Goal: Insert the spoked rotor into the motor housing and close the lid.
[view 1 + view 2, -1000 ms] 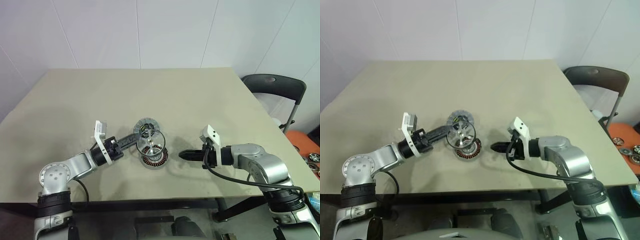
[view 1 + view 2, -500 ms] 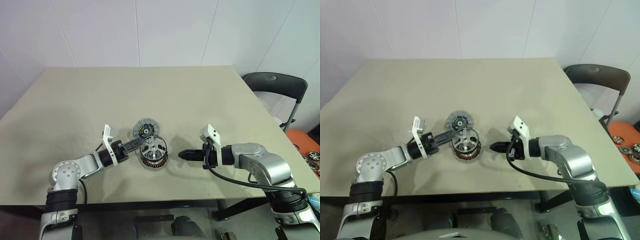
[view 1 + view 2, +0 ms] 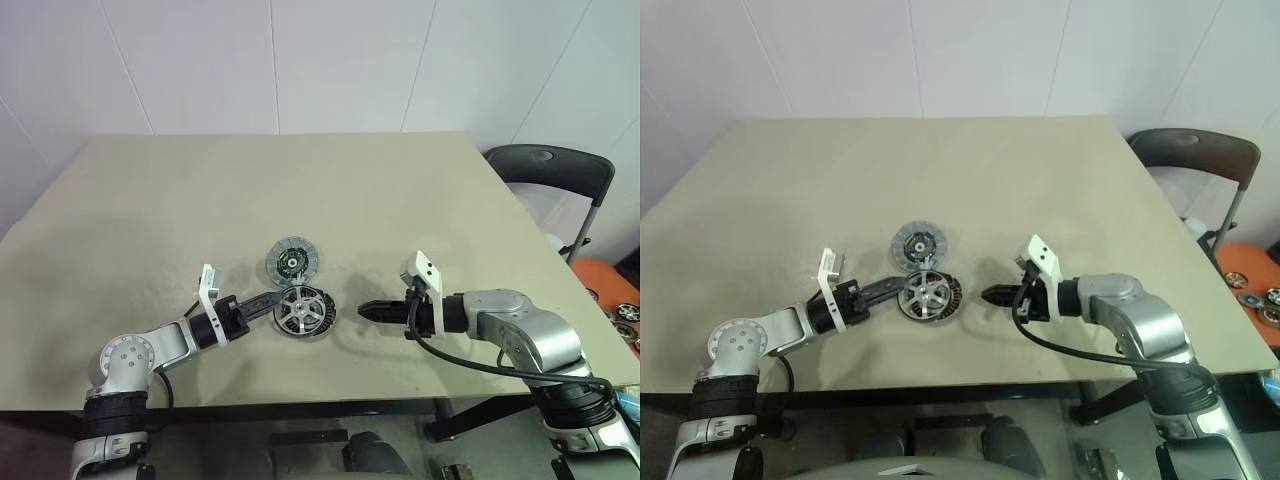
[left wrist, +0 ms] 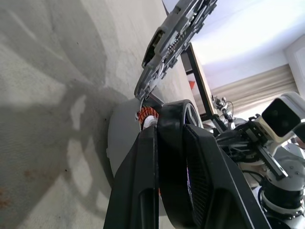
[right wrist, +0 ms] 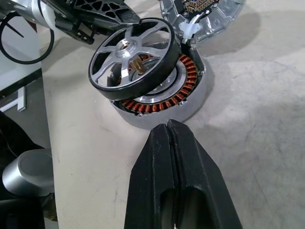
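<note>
- Three motor parts sit near the middle of the beige table (image 3: 420,190): we see a silvery-grey round motor housing (image 3: 322,312) with copper-coloured windings, a small silvery spoked rotor (image 3: 296,309) with a dark rim, and a flat light-grey ribbed lid (image 3: 293,261) with a dark centre.
- The lid lies flat at about 11 o'clock from the housing, just beside it.
- Our left gripper (image 3: 276,303) reaches in from 8 o'clock, its black fingers (image 4: 143,191) clamped narrowly on the rotor's rim.
- The rotor is held tilted just above the housing, over its hollow centre; in the right wrist view the edge on the left gripper's side is raised, so it is not seated level.
- Our right gripper (image 3: 366,310) hovers at 3 o'clock from the housing, near it but apart, jaws pressed together on nothing.
- A dark chair (image 3: 555,175) stands beyond the table's right edge.
</note>
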